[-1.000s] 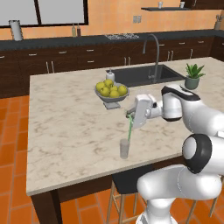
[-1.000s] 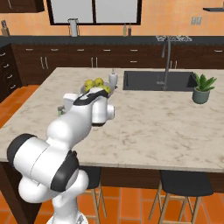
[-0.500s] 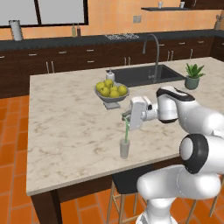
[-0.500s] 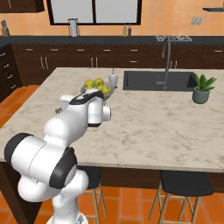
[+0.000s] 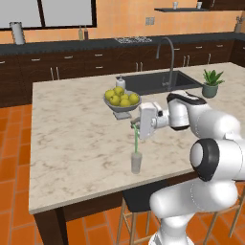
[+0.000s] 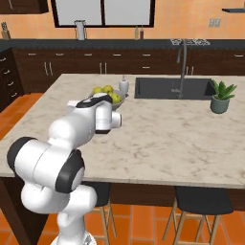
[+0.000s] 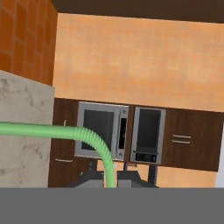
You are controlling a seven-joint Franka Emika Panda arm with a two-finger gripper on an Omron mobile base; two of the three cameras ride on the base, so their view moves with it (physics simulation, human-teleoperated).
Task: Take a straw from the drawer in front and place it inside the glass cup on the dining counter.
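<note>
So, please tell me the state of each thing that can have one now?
end effector: shut on the straw
straw: upright, lower end inside the glass cup
glass cup: upright on the dining counter
fruit bowl: full of yellow fruit

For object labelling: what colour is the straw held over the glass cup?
Light green straw; clearest in the hand view.

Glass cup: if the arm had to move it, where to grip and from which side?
Grip the glass cup across its lower cylindrical wall, coming in level from the counter-edge side. The straw hangs upright over its mouth, held in the shut gripper, so a top-down approach looks blocked.
</note>
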